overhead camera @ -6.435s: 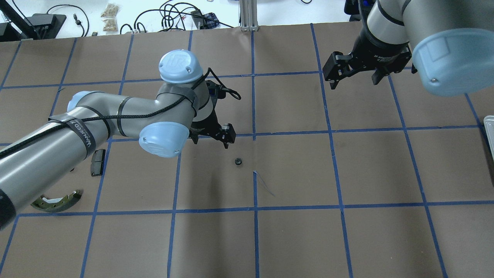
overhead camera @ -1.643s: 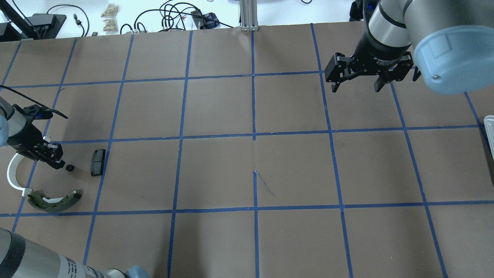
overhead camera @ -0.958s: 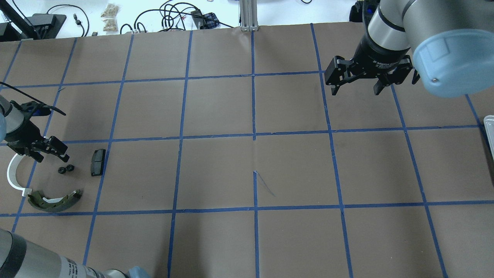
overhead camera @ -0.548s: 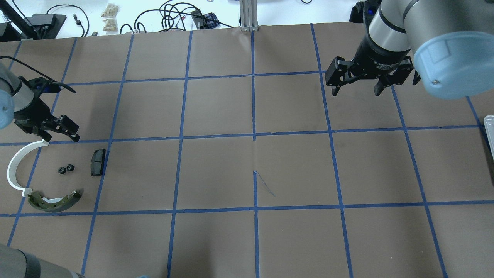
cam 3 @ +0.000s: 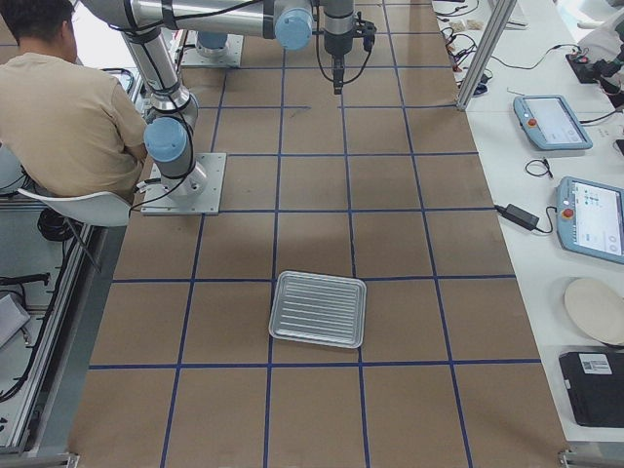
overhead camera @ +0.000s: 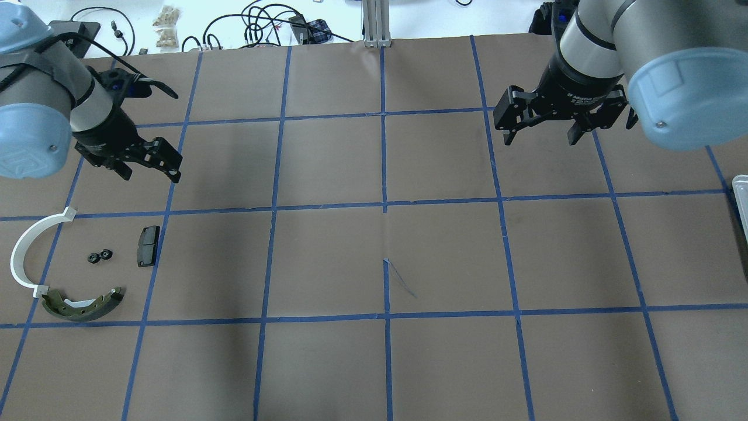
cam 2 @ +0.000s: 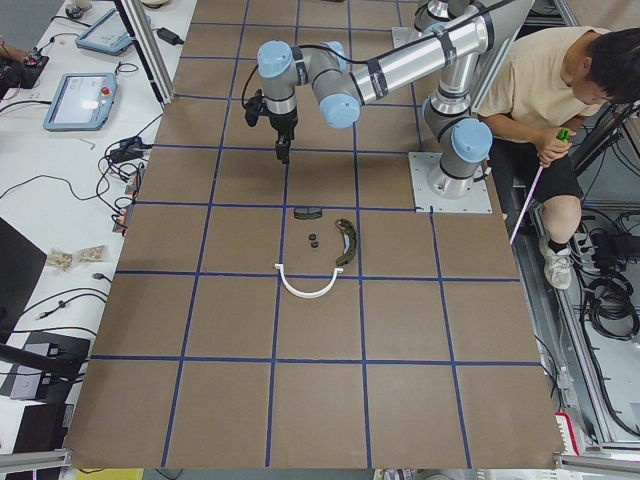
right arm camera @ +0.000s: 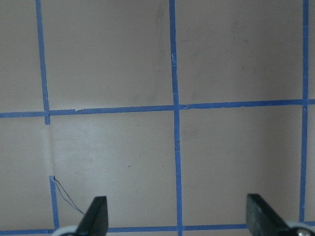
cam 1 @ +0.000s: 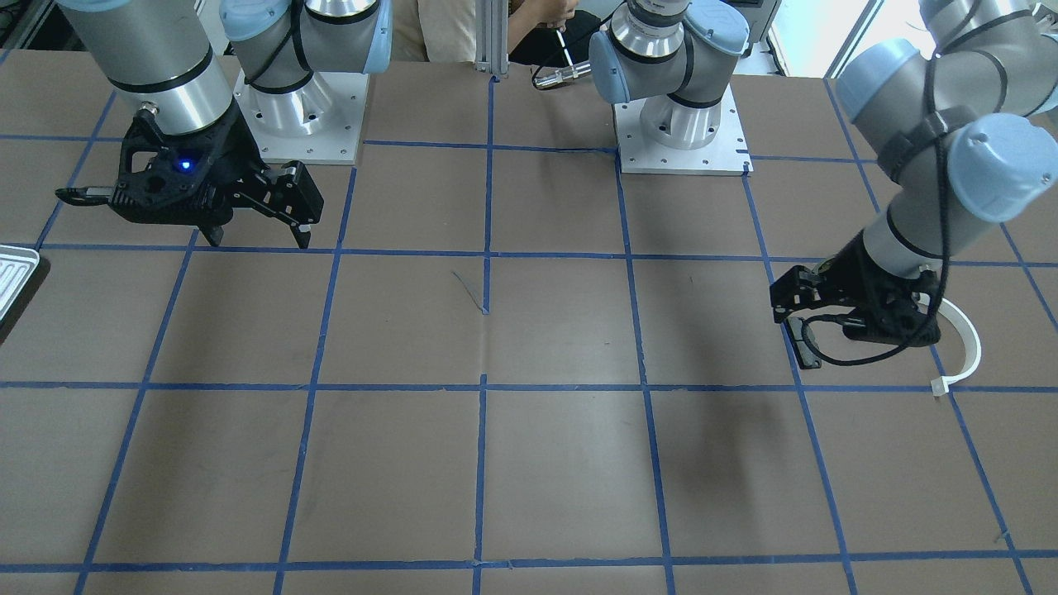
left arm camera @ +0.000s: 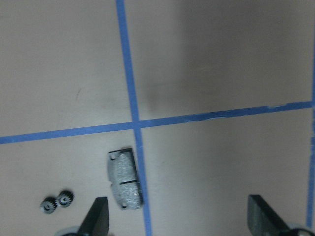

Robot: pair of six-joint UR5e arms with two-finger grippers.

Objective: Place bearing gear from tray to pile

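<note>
Two small black bearing gears (overhead camera: 99,255) lie side by side on the table in the pile. They sit between the white half-ring (overhead camera: 23,251), the dark pad (overhead camera: 148,246) and the brake shoe (overhead camera: 85,304). The gears also show in the left wrist view (left arm camera: 56,201) next to the pad (left arm camera: 125,185). My left gripper (overhead camera: 149,171) is open and empty, above the table beyond the pile. My right gripper (overhead camera: 540,133) is open and empty at the far right. The ribbed silver tray (cam 3: 318,309) lies at the robot's right end of the table, with nothing in it.
The table is brown paper with a blue tape grid (overhead camera: 384,204). A seated person (cam 3: 63,107) is beside the robot bases. Cables and devices (overhead camera: 263,26) lie past the far edge. The tray's edge (overhead camera: 741,202) shows at the overhead view's right border.
My left gripper carried a gear from the table's middle to the pile and let it go beside the other gear. It then rose and moved away toward the far side. The right arm barely moved.
</note>
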